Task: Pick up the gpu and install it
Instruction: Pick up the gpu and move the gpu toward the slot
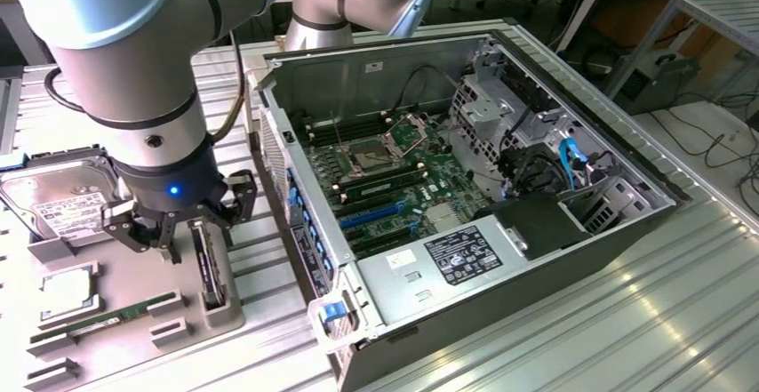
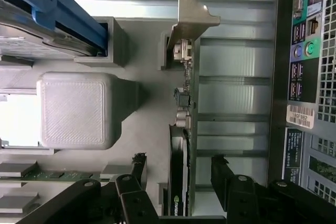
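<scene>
The gpu point(image 1: 212, 274) stands on its long edge in a slot of the grey parts tray point(image 1: 131, 272), at the exterior view's left, beside the open computer case point(image 1: 475, 188). In the wrist view the gpu point(image 2: 182, 129) shows edge-on, with its silvery bracket point(image 2: 191, 18) at the far end. My gripper point(image 1: 195, 236) hangs right over the card. It is open, and the gripper point(image 2: 178, 160) straddles the card's near end. A gap shows between the card and each of the black fingertips point(image 2: 139, 160).
On the tray also lie a hard drive point(image 1: 59, 201), a CPU point(image 1: 69, 290) and a green RAM stick point(image 1: 113, 316). The case stands across a strip of metal table top from the gpu. The motherboard point(image 1: 392, 188) lies exposed inside. The case's rear port panel point(image 2: 304, 51) is near.
</scene>
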`<action>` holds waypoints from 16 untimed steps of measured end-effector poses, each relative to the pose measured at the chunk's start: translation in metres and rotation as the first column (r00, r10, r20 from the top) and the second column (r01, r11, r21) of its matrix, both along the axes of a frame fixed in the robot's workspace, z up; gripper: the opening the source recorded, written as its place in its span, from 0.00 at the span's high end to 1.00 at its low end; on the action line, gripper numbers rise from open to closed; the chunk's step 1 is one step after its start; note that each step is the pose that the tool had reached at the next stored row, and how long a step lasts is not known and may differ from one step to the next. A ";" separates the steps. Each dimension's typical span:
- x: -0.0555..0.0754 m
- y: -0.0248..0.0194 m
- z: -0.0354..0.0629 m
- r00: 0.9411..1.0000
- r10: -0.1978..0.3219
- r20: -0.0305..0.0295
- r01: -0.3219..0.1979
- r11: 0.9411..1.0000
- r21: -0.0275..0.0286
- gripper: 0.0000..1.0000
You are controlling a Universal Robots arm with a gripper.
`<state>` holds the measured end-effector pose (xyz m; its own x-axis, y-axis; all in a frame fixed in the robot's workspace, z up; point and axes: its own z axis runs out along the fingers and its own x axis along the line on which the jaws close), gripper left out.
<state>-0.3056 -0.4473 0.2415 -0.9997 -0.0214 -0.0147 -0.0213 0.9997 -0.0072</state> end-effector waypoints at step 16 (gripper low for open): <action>-0.001 0.0005 -0.0149 1.000 -0.018 0.001 0.018 1.000 -0.002 0.54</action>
<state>-0.3065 -0.4468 0.2266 -0.9999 -0.0038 -0.0159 -0.0037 1.0000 -0.0091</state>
